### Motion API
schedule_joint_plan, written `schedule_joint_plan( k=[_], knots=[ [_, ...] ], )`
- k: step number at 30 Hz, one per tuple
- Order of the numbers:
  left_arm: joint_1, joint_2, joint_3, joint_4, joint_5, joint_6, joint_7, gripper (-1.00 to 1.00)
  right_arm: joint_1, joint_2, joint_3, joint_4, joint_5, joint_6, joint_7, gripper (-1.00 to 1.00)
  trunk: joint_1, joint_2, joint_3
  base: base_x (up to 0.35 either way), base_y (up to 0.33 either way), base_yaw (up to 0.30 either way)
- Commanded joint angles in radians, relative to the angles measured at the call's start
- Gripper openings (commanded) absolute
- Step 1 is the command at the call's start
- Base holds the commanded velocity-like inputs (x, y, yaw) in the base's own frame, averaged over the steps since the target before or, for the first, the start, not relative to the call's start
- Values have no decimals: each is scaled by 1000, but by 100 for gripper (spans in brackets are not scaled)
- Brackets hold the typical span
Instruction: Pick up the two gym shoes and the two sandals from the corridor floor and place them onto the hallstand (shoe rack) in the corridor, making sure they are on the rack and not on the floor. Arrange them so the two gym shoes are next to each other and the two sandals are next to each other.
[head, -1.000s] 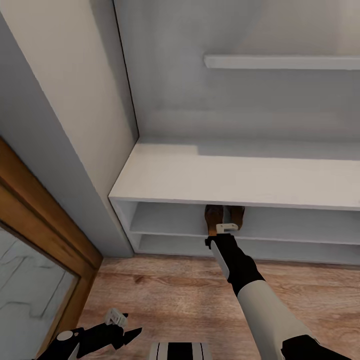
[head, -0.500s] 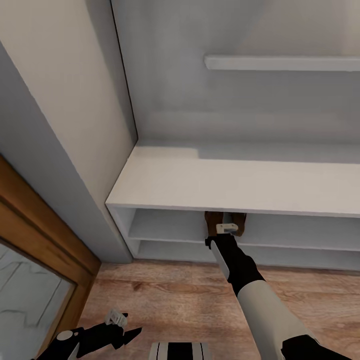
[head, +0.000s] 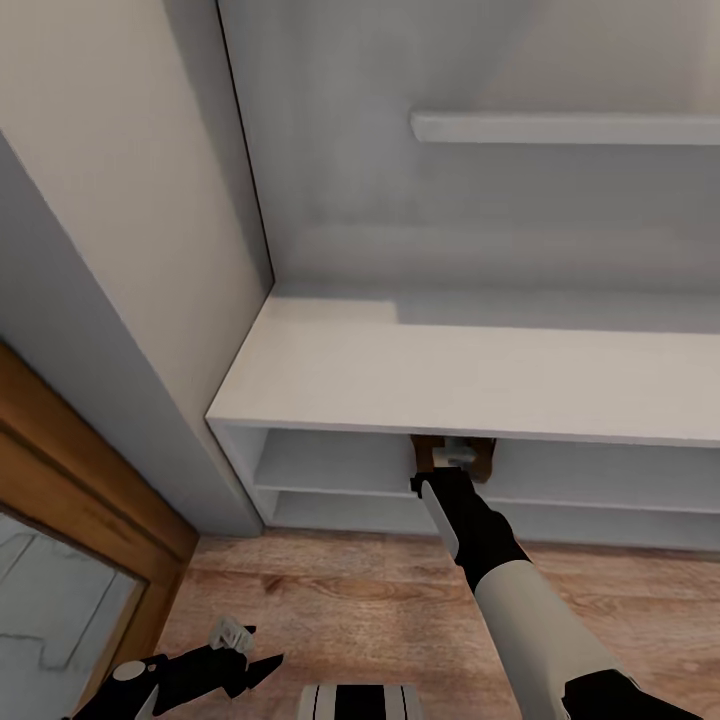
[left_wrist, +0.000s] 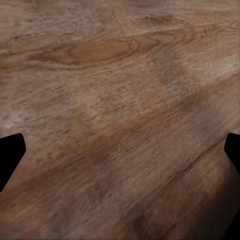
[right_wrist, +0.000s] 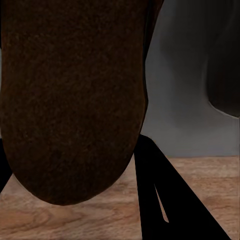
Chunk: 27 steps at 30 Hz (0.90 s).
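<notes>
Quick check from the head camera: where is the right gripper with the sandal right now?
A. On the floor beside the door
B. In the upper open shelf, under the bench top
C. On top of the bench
B: the right gripper holds the sandal inside the hallstand's upper opening, just under its top.

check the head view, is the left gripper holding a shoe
No, the left gripper hangs open and empty above the corridor floor, with nothing between its fingers.

Hallstand (head: 340, 375) top overhangs sandal (head: 482, 462), open shelf room either side
</notes>
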Motion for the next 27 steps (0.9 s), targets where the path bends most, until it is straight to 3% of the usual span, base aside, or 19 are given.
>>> schedule_joint_plan(
  k=[1, 27],
  knots=[
    [0, 0, 0, 0, -3, -7, -2, 100, 0, 0, 1, -1, -12, 2, -8, -100, 0, 0, -1, 45, 0, 0],
    [1, -1, 0, 0, -2, -8, -2, 100, 0, 0, 1, 1, -11, 2, -8, -100, 0, 0, -1, 60, 0, 0]
  ],
)
